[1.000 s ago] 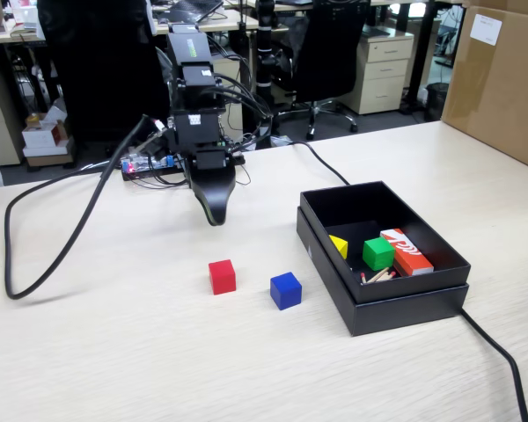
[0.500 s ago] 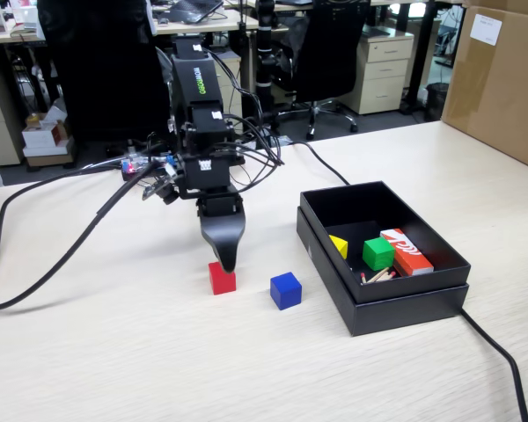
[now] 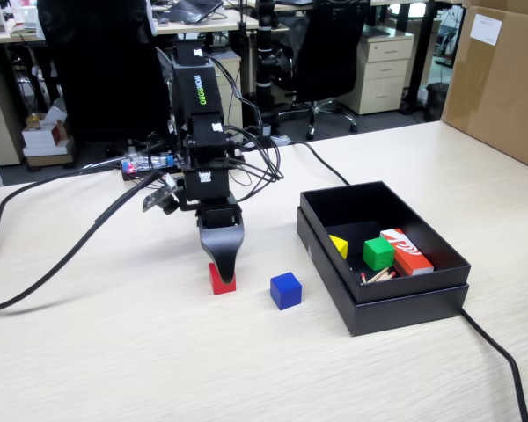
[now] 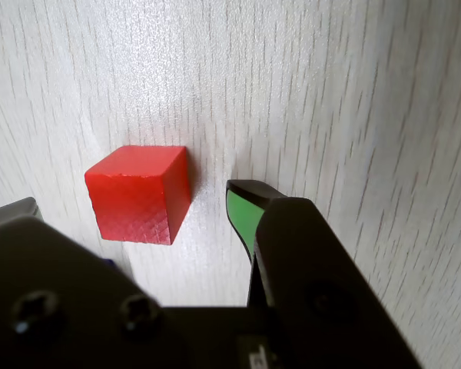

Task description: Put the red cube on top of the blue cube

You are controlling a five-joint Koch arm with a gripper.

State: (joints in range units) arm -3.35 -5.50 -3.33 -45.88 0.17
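The red cube (image 3: pixel 220 287) sits on the light wooden table, left of the blue cube (image 3: pixel 285 290), about one cube's width apart. My gripper (image 3: pixel 222 266) points straight down over the red cube and its black jaw tip covers part of the cube's front. In the wrist view the red cube (image 4: pixel 138 192) lies between my two jaws. The green-padded fingertip (image 4: pixel 242 211) stands to the cube's right with a gap. The other jaw tip shows at the far left edge. My gripper (image 4: pixel 131 201) is open and touches nothing. The blue cube is mostly hidden behind my gripper in the wrist view.
An open black box (image 3: pixel 405 308) stands right of the blue cube, holding a green cube (image 3: pixel 377 253), a yellow piece (image 3: pixel 339 246), a red-orange lettered box (image 3: pixel 407 251) and small sticks. Black cables (image 3: pixel 62 255) run across the table on the left. A cardboard box (image 3: pixel 502 79) stands at the far right.
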